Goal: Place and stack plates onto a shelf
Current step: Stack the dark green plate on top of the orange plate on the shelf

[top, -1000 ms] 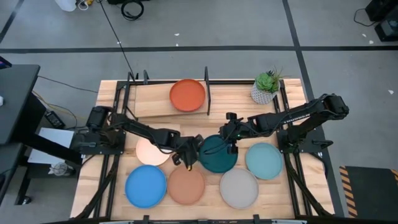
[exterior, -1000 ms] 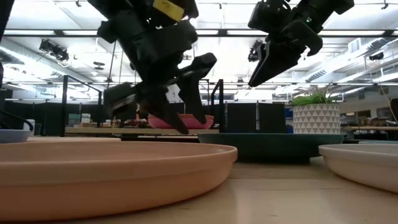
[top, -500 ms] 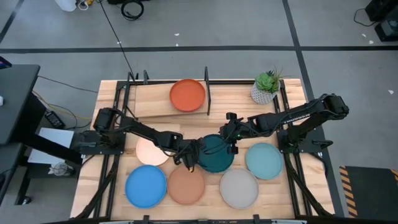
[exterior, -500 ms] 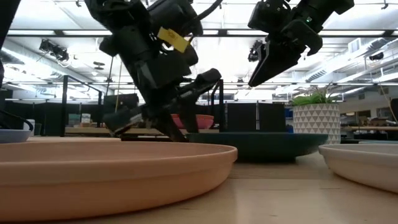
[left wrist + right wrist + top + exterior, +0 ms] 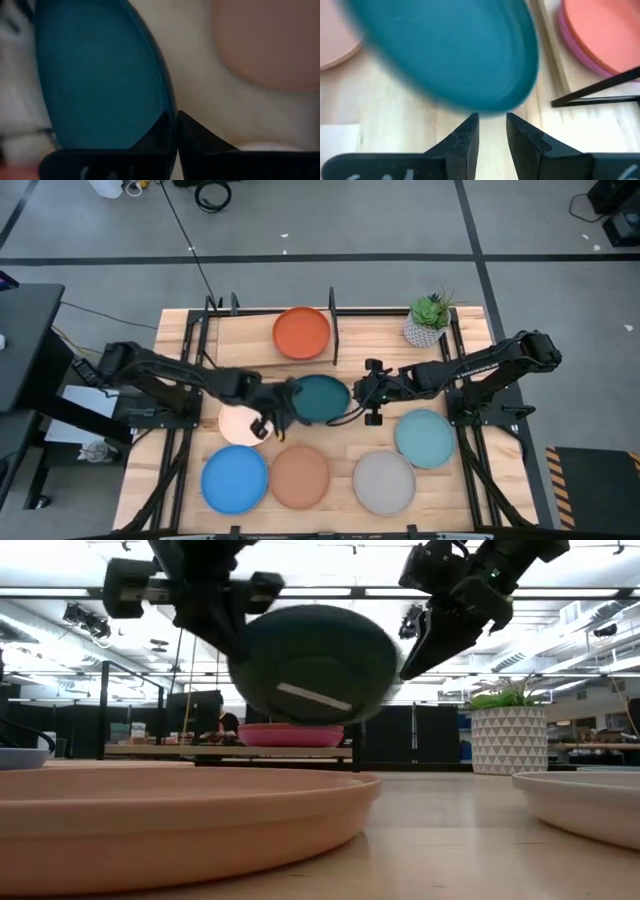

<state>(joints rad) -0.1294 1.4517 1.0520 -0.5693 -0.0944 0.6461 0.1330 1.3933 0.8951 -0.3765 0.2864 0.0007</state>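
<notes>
My left gripper (image 5: 283, 408) is shut on the dark teal plate (image 5: 320, 398) and holds it in the air over the middle of the table. In the low view the plate's underside (image 5: 315, 665) faces the near edge. My right gripper (image 5: 362, 395) hovers open just right of that plate, its fingers (image 5: 465, 137) around nothing. The shelf (image 5: 245, 340) stands at the far side; on it the orange plate (image 5: 301, 332) lies on the magenta plate (image 5: 570, 40). The cream (image 5: 240, 425), blue (image 5: 235, 478), terracotta (image 5: 299, 477), grey (image 5: 384, 482) and pale teal (image 5: 424, 437) plates lie flat on the table. My left gripper pinches the dark teal plate's rim (image 5: 170, 107) on the plate's left side, one finger on the upper face and one on the underside. The fingers reach in from the table's left. The plate is lifted clear of the table and tilted, its underside toward the near edge.
A potted plant (image 5: 427, 320) stands at the far right corner. Black upright posts (image 5: 332, 325) rise from the shelf beside the orange plate. Bare slatted tabletop (image 5: 345, 442) shows where the dark teal plate lay.
My left gripper has shut on the dark teal plate's left rim and risen with it, going toward the far left. The plate has come off the table and tipped up so its underside shows from the near side.
</notes>
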